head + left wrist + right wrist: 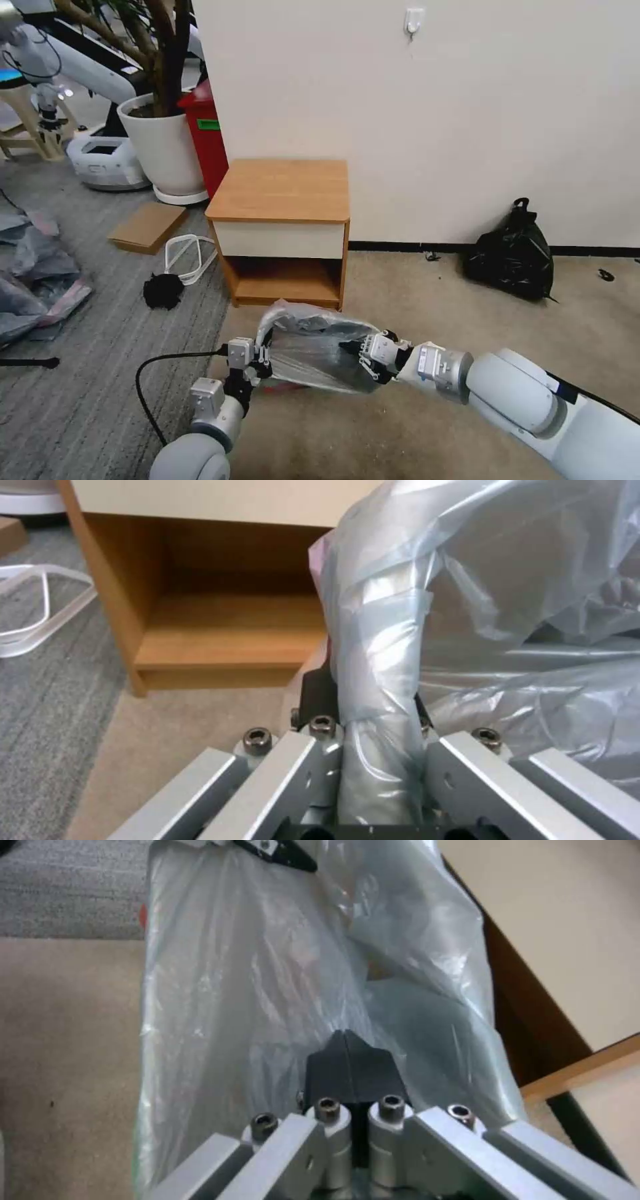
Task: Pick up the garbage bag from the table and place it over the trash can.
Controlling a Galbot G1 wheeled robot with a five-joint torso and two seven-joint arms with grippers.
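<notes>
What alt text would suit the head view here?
Both grippers hold the garbage bag stretched between them, low in front of the table: left gripper on one edge, right gripper on the other. A knotted black bag sits by the wall.

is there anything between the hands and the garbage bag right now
No. Both hands already grip the garbage bag, held stretched in front of the table: left hand bunches one edge, right hand pinches the other. Nothing visible sits between.

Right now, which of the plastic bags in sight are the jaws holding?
The translucent grey garbage bag, stretched between left gripper and right gripper; the knotted black bag sits by the wall.
</notes>
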